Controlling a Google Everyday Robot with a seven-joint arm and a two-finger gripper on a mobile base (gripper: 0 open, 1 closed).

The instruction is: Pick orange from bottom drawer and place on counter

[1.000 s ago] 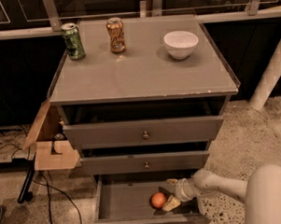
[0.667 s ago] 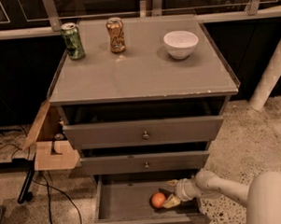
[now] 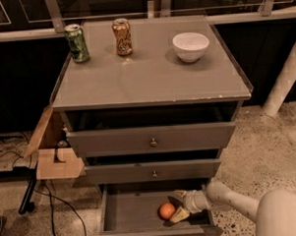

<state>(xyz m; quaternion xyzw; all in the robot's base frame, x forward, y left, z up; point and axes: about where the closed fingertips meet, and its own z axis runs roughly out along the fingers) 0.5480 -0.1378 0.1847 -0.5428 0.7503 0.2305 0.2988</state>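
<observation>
The orange (image 3: pixel 167 210) lies on the floor of the open bottom drawer (image 3: pixel 127 214), right of its middle. My gripper (image 3: pixel 178 205) reaches into the drawer from the right, its pale fingers (image 3: pixel 180 215) just to the right of the orange. The counter (image 3: pixel 146 71) is the flat grey top of the cabinet above.
On the counter stand a green can (image 3: pixel 77 43), an orange-brown can (image 3: pixel 122 37) and a white bowl (image 3: pixel 190 46). The two upper drawers (image 3: pixel 151 139) stand slightly out. A cardboard box (image 3: pixel 53 156) sits left of the cabinet, a white post (image 3: pixel 284 79) at the right.
The gripper has stayed by the orange in the bottom drawer with hardly any visible movement. The orange lies in the same spot.
</observation>
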